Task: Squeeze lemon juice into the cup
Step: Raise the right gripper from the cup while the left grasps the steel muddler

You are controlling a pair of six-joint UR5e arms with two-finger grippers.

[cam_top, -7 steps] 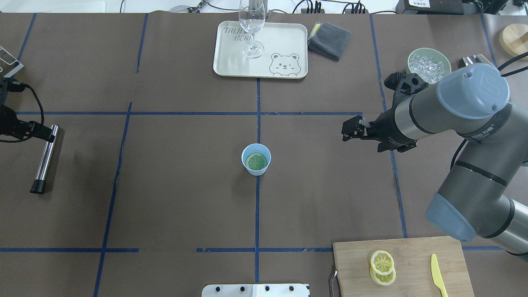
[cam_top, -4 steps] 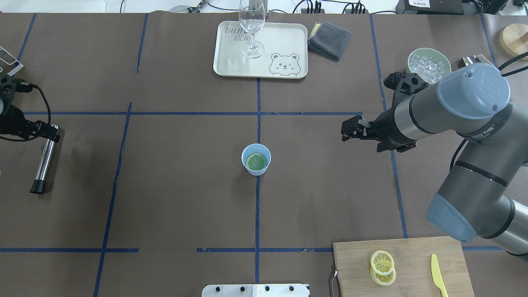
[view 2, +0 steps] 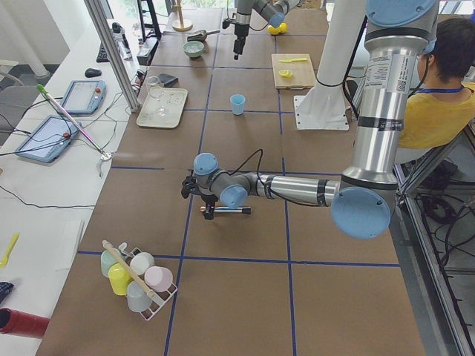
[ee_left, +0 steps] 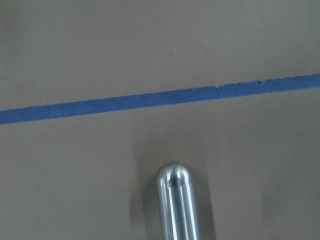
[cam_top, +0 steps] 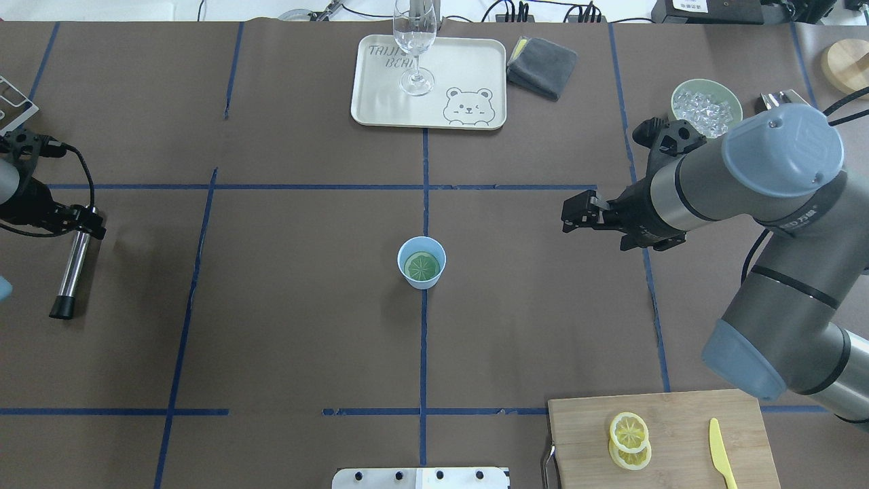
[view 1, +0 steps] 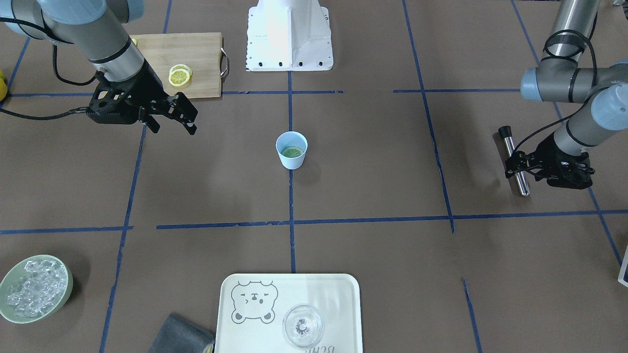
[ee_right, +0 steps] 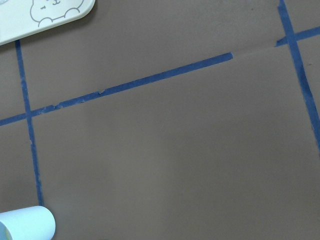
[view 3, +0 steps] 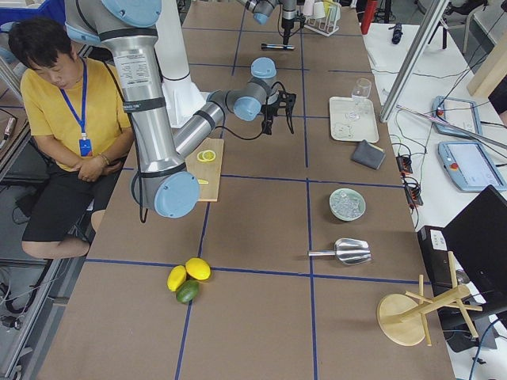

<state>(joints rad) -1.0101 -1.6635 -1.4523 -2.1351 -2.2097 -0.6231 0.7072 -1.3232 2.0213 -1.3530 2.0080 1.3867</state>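
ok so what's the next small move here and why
Probably the left gripper, down at one end of the metal rod, should take hold of it and lift. A lemon slice already lies in the cup, the rod lies flat on the table, and the right gripper hangs open and empty to one side, so pressing the slice looks like what is left.

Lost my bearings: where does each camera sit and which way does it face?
Front-facing: across the table, facing the robot; both arms, cup central.
Overhead: behind the robot, looking down; right claw, left claw.
Exterior left: table's end; left arm near.
Exterior right: opposite end; right arm near.
Left wrist: down on a metal rod; no claw visible.
Right wrist: down on table and cup's rim.
Shared: overhead and front-facing both show lemon slice in cup.
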